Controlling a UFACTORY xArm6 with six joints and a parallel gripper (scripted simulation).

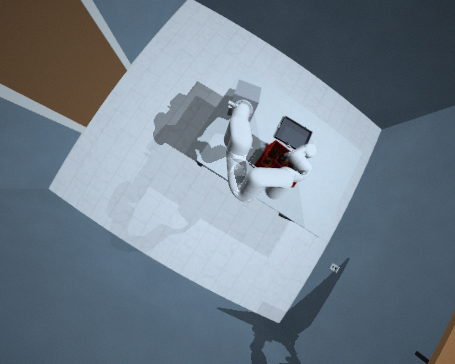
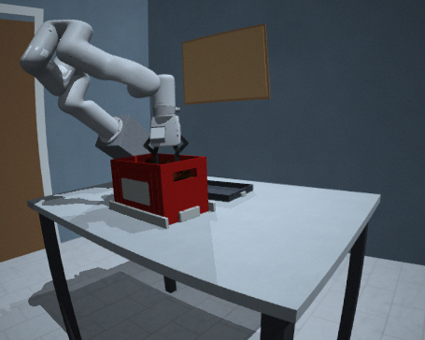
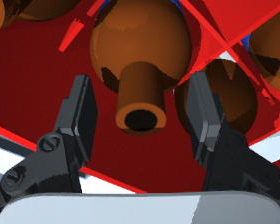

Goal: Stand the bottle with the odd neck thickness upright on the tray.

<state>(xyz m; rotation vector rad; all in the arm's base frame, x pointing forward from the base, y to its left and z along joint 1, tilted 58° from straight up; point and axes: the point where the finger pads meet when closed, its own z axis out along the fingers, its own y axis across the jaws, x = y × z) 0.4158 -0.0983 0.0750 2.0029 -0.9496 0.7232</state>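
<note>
A red crate point(image 2: 160, 189) point(image 1: 265, 155) point(image 3: 31, 63) stands on the table and holds brown bottles in its cells. In the wrist view one brown bottle point(image 3: 140, 36) stands straight below me, its open mouth facing the camera. My gripper point(image 3: 140, 91) point(image 2: 164, 156) is lowered into the crate's top, with one black finger on each side of that bottle's neck. The fingers stand apart from the neck with gaps on both sides, so the gripper is open. The dark tray point(image 2: 229, 189) point(image 1: 293, 131) lies empty behind the crate.
The crate sits between low grey stops point(image 2: 140, 212) on the white table point(image 2: 290, 233). The arm hides most of the crate in the overhead view.
</note>
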